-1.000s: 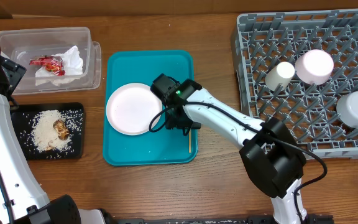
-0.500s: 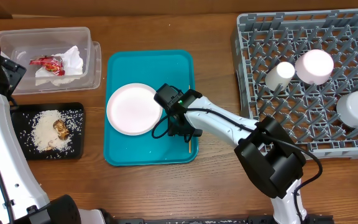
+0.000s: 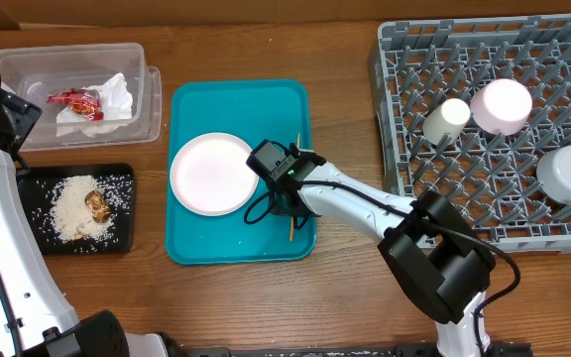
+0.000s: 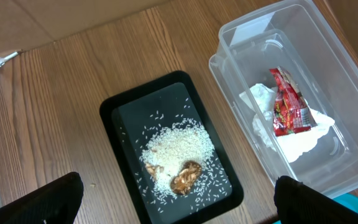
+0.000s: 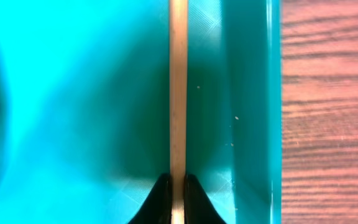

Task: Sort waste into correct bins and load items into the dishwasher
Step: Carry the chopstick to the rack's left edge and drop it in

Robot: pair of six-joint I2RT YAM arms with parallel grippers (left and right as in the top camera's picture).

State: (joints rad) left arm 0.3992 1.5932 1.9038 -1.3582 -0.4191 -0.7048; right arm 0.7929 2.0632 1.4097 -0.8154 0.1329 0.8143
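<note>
My right gripper is shut on the thin wooden stick, which lies lengthwise along the right side of the teal tray. From overhead the stick pokes out on both sides of the right arm, next to the small white plate. My left gripper hangs open and empty above the black tray, which holds rice and a brown bit. The clear tub contains the red wrapper and the napkin.
The grey dish rack at the right holds a white cup and two bowls. The teal tray's raised rim runs close beside the stick. Bare wood lies between the tray and the rack.
The right gripper has come down slightly and its jaws have closed on the stick. The left arm has not moved.
</note>
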